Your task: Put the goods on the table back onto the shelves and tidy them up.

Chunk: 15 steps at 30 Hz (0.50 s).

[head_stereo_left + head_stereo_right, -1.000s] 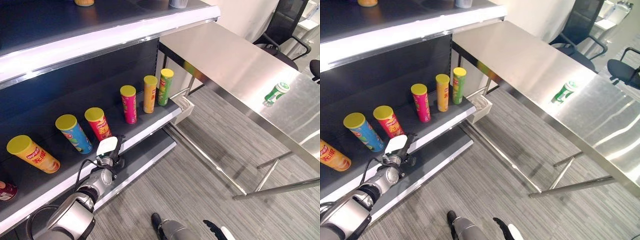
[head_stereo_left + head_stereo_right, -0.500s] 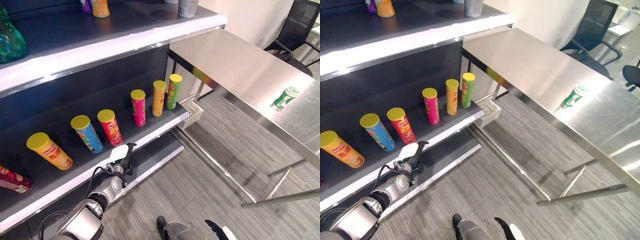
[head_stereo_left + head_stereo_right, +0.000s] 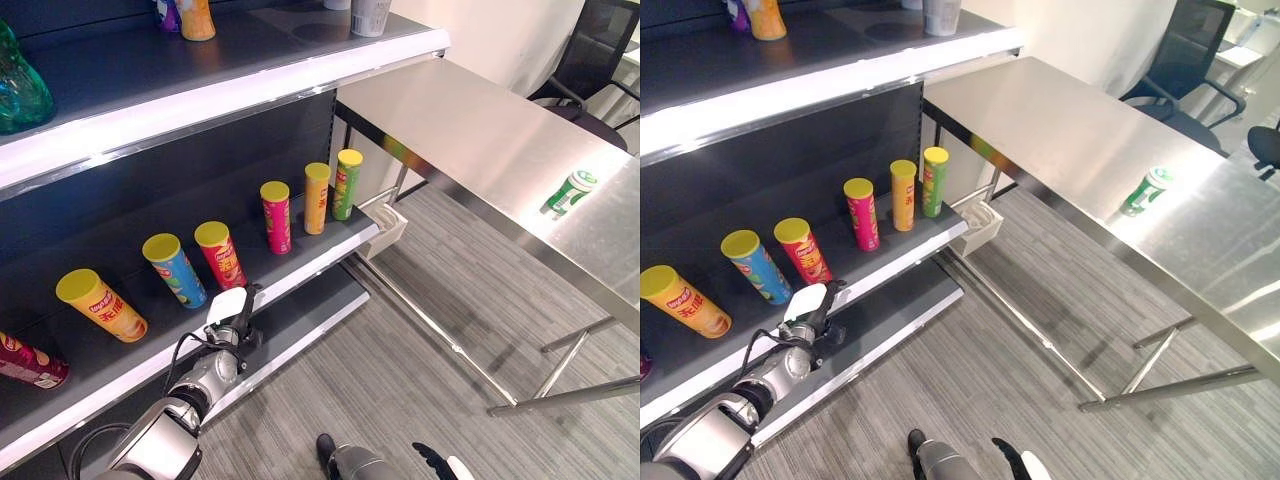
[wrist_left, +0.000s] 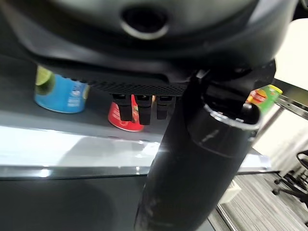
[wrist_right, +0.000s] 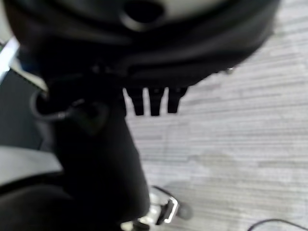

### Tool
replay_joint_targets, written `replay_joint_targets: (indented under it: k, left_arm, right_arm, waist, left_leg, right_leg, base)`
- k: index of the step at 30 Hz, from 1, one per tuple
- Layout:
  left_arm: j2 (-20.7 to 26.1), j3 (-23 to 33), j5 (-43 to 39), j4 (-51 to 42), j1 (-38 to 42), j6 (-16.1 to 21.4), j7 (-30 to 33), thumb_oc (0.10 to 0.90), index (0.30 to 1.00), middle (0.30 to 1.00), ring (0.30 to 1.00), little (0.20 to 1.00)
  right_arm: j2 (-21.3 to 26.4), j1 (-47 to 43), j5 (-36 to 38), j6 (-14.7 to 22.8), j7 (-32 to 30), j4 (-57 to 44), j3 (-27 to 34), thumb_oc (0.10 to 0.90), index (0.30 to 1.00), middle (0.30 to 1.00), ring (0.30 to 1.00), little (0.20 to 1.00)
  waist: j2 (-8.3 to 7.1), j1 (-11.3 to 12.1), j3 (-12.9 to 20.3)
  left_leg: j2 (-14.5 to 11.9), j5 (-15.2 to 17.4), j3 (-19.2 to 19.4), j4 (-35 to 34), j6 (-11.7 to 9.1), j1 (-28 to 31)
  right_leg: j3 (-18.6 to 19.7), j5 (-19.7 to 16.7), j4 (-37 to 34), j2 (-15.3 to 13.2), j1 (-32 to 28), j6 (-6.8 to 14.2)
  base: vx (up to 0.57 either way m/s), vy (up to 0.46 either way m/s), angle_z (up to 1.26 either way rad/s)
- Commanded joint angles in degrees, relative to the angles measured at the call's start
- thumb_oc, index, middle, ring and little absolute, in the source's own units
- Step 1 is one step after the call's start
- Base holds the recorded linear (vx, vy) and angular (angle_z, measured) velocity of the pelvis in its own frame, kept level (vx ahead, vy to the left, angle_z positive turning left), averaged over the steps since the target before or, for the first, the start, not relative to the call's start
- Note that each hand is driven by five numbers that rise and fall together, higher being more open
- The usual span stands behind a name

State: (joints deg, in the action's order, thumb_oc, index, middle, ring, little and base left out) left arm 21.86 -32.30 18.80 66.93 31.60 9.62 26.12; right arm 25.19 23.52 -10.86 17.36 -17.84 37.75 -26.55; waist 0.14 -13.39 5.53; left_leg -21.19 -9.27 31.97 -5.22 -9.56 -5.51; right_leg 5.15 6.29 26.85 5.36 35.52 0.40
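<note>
The left hand point(image 3: 232, 312) is held just in front of the edge of the middle shelf point(image 3: 300, 262), with its fingers point(image 4: 137, 107) straight and relaxed and nothing held in them; the back of the hand bears a white cover. The right hand point(image 5: 96, 144) is seen in the right wrist view over grey striped carpet point(image 5: 240, 144), its fingers point(image 5: 155, 102) also straight and empty.

The green bottle point(image 3: 567, 190) still on the steel table point(image 3: 470, 120) lies well apart from the left hand, far off on the thumb's far side. It is a small green-and-white bottle with a white cap, standing upright near the table's front edge. Its label is too small to be read.

Just beyond the left hand's fingertips, tall snack tubes with yellow lids stand in a row on the middle shelf. Nearest are a red tube point(image 3: 221, 254) and a blue tube point(image 3: 174, 268), both leaning; in the left wrist view these two are seen directly past the fingers. Further along stand a pink tube point(image 3: 275, 216), an orange tube point(image 3: 316, 198) and a green tube point(image 3: 346, 183), more upright. On the other side an orange-yellow tube point(image 3: 100, 304) is tilted strongly. Red logos are visible on the tubes, but their print is not told here.

On the upper shelf point(image 3: 200, 95) a green glass bottle point(image 3: 20, 85) and a grey cup point(image 3: 370, 14) are set.
</note>
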Motion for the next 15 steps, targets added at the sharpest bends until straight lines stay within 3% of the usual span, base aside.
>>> replay_joint_targets:
  k: [1,4,5,8,9,11,12,13,14,15]
  left_arm:
    - [2.82,6.32,-2.83,1.14,7.66,1.58,5.59,0.800,0.900,0.900,0.900,0.900]
    - [3.02,6.87,-3.81,1.15,6.87,1.60,5.44,0.800,0.900,0.900,0.900,0.900]
    - [2.85,6.88,-4.25,0.49,6.22,1.66,5.34,0.800,0.900,0.900,0.900,0.900]
    - [1.79,6.12,-4.59,-1.64,5.95,1.66,5.44,0.800,0.900,0.900,0.900,0.900]
    - [0.94,5.74,-4.89,-2.19,5.92,1.68,5.36,0.800,0.900,0.900,0.900,0.900]
    - [-0.06,5.31,-5.16,-2.95,6.24,1.60,5.53,0.800,0.900,0.900,0.900,0.900]
    - [-1.17,4.50,-6.42,-3.98,8.11,1.91,5.96,0.800,0.900,0.900,0.900,0.900]
    - [-1.16,4.49,-6.43,-3.96,8.17,1.91,5.95,0.800,0.900,0.900,0.900,0.900]
    - [-2.31,4.07,-7.52,-6.19,7.39,2.16,5.55,0.800,0.900,0.900,0.900,0.900]
    - [-2.77,4.06,-8.30,-7.19,7.12,2.56,5.74,0.800,0.900,0.900,0.900,0.900]
  right_arm:
    - [-0.50,4.11,0.59,3.77,-1.08,-4.79,-0.59,0.800,0.900,0.900,0.900,0.900]
    - [-0.47,3.73,0.72,3.51,-0.71,-5.02,-0.89,0.800,0.900,0.900,0.900,0.900]
    - [-0.17,2.98,0.70,3.00,-0.27,-4.71,-1.29,0.800,0.900,0.900,0.900,0.900]
    - [1.34,1.50,0.33,2.51,-0.11,-4.23,-1.45,0.800,0.900,0.900,0.900,0.900]
    - [1.54,0.72,0.25,2.05,-0.37,-3.38,-1.08,0.800,0.900,0.900,0.900,0.900]
    - [1.57,-0.19,0.26,1.52,-0.61,-2.32,-0.39,0.800,0.900,0.900,0.900,0.900]
    - [2.17,-3.90,1.35,0.59,-1.72,-0.13,0.51,0.800,0.900,0.900,0.900,0.900]
    - [2.15,-3.94,1.35,0.59,-1.72,-0.11,0.52,0.800,0.900,0.900,0.900,0.900]
    - [1.12,-5.88,1.93,-0.35,-2.27,0.67,-0.09,0.800,0.900,0.900,0.900,0.900]
    - [0.41,-6.88,2.18,-0.91,-3.04,1.06,-0.13,0.800,0.900,0.900,0.900,0.900]
  waist:
    - [-0.16,-0.72,0.14]
    - [-0.45,-0.60,0.19]
    - [-1.03,-0.14,-1.10]
    - [-3.40,1.54,-5.43]
    - [-3.99,2.46,-6.73]
    - [-4.39,2.39,-7.41]
    - [-6.04,3.72,-9.41]
    - [-6.07,3.63,-9.45]
    - [-6.43,4.64,-10.01]
    - [-5.87,4.49,-10.18]
  left_leg:
    - [-6.62,-1.14,-3.20,0.36,-5.44,1.65]
    - [-6.16,-0.63,-3.45,0.64,-5.44,2.53]
    - [-5.80,-0.40,-4.11,3.89,-5.44,2.80]
    - [-5.70,2.56,-8.43,13.99,-4.63,-0.94]
    - [-4.14,3.74,-11.27,15.19,-3.84,-2.62]
    - [-2.38,5.58,-13.52,14.07,-2.82,-4.06]
    - [0.25,0.86,-18.40,9.26,-1.30,-10.75]
    - [0.34,0.78,-18.47,9.16,-1.27,-10.74]
    - [1.81,1.21,-19.91,5.44,-0.61,-11.86]
    - [3.27,2.40,-18.95,6.55,0.03,-11.77]
  right_leg:
    - [2.36,-5.96,-17.77,-4.37,-10.88,8.16]
    - [3.10,-5.16,-16.74,-3.81,-11.49,7.73]
    - [3.90,-4.05,-15.22,-3.16,-12.94,6.85]
    - [4.54,-2.56,-13.91,-3.10,-16.52,5.12]
    - [4.36,-2.26,-14.18,-3.92,-17.66,5.15]
    - [3.63,-2.22,-14.63,-5.36,-18.46,5.53]
    - [2.67,-4.37,-15.85,-6.99,-18.12,5.77]
    - [2.59,-4.33,-15.82,-7.06,-18.13,5.78]
    - [4.85,-3.51,-14.95,-6.81,-18.11,7.03]
    - [6.22,-3.15,-14.83,-7.90,-18.39,7.92]
  base:
    - [0.00,0.000,0.00]
    - [0.06,0.013,-0.01]
    - [0.04,-0.024,-0.03]
    - [-0.02,0.008,-0.06]
    - [-0.02,0.074,0.03]
    - [-0.04,0.175,0.35]
    - [-0.07,0.239,1.16]
    - [0.02,0.454,0.96]
    - [0.12,0.477,0.42]
    - [0.12,0.477,-0.25]
